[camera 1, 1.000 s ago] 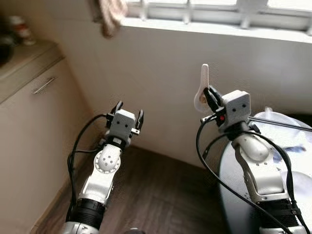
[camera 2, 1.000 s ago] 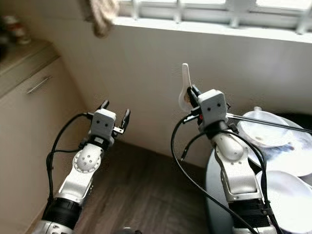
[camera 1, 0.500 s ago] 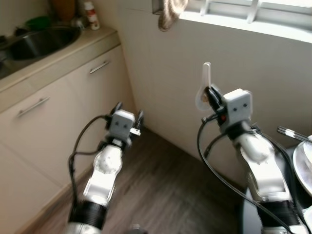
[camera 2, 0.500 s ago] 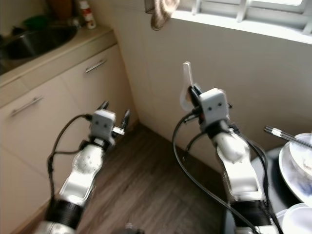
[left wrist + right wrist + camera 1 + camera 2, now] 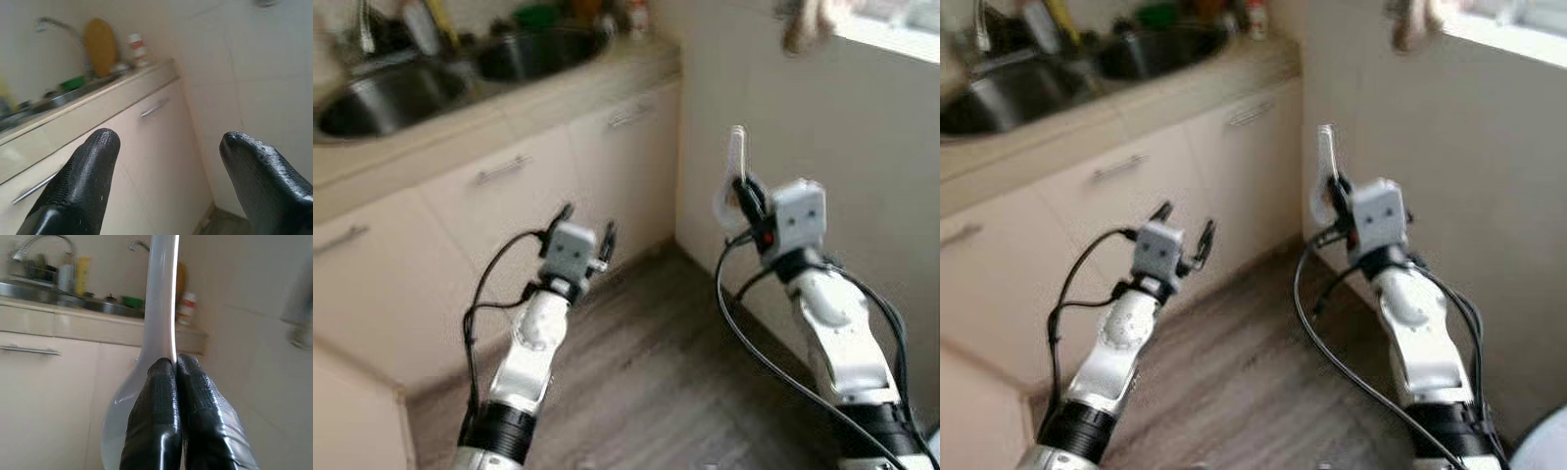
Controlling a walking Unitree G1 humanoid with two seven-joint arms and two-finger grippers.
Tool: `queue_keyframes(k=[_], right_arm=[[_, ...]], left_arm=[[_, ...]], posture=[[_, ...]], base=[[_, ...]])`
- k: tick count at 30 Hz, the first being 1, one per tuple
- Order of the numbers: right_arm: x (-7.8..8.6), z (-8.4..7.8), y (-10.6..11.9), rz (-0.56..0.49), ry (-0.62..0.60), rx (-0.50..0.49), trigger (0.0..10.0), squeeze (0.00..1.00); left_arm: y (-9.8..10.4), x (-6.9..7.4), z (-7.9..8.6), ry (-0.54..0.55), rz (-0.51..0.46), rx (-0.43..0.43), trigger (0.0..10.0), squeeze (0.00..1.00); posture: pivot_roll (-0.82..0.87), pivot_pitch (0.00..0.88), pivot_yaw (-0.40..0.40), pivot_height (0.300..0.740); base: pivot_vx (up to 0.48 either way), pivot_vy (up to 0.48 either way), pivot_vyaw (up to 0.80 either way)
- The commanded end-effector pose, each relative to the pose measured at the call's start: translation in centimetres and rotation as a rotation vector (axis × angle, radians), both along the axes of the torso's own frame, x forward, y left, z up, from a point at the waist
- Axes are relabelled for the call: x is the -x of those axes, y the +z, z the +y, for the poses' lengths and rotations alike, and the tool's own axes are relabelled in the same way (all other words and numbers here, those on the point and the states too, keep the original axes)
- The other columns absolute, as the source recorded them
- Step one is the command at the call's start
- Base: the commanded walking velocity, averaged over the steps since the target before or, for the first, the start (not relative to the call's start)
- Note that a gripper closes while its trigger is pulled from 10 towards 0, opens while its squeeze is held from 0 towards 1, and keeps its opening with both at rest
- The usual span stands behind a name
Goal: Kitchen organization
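My right gripper [image 5: 742, 191] is raised in front of me, shut on a white spoon [image 5: 734, 176] that stands upright with its handle pointing up. In the right wrist view the spoon [image 5: 159, 318] is pinched between the two black fingertips [image 5: 156, 382]. My left gripper [image 5: 585, 217] is held out lower on the left, open with nothing between its fingers [image 5: 93, 161]. A double steel sink [image 5: 401, 93] is set in the beige counter [image 5: 538, 98] ahead on the left.
Beige cabinet doors with bar handles [image 5: 499, 168] run below the counter. Bottles and a green bowl [image 5: 536, 14] stand behind the sink. A white wall [image 5: 842, 117] closes the right side, with a cloth [image 5: 803, 24] hanging near the sill. Wood floor [image 5: 646, 392] lies between.
The camera has swung left: the sink and cabinets now take up the left, and the table with plates has left the picture. Both grippers keep their pose, the spoon still held.
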State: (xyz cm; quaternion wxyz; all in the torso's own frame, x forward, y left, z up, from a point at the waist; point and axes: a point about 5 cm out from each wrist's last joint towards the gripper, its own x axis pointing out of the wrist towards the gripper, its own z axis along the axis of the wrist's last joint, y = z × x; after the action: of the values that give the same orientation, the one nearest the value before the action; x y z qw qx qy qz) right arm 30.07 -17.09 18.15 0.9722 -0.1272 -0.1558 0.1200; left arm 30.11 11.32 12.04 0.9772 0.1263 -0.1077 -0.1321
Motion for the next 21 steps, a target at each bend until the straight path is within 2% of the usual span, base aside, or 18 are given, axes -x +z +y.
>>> queue_keyframes(k=[1, 4, 8, 15, 21], right_arm=[[0.0, 0.8, 0.4, -0.019, 0.028, -0.001, 0.0, 0.00], [-0.1, 0.8, 0.5, -0.021, 0.030, -0.001, 0.0, 0.00], [-0.1, 0.8, 0.5, -0.027, 0.032, 0.000, 0.0, 0.00], [-0.1, 0.8, 1.3, -0.078, 0.019, 0.004, 0.0, 0.00], [-0.1, 0.5, 2.3, -0.143, -0.015, 0.007, 0.0, 0.00]], left_arm=[[0.4, -0.1, 0.6, 0.014, -0.018, -0.002, 10.0, 0.00], [0.7, -0.1, 0.8, 0.019, -0.036, 0.018, 10.0, 0.00], [1.3, -0.2, 1.0, 0.036, -0.067, 0.037, 10.0, 0.00], [2.6, -0.4, 1.4, 0.059, -0.121, 0.064, 10.0, 0.00], [3.1, -0.5, 1.3, 0.061, -0.142, 0.072, 10.0, 0.00]], posture=[[-0.18, 0.000, 0.041, 0.740], [-0.18, 0.000, 0.042, 0.740], [-0.18, 0.000, 0.042, 0.740], [-0.18, 0.000, 0.040, 0.740], [-0.18, 0.000, 0.041, 0.740]], base=[[0.000, 0.000, 0.80], [0.000, 0.000, 0.80], [0.304, 0.000, 0.80], [0.326, 0.000, 0.80], [0.480, 0.000, 0.80]])
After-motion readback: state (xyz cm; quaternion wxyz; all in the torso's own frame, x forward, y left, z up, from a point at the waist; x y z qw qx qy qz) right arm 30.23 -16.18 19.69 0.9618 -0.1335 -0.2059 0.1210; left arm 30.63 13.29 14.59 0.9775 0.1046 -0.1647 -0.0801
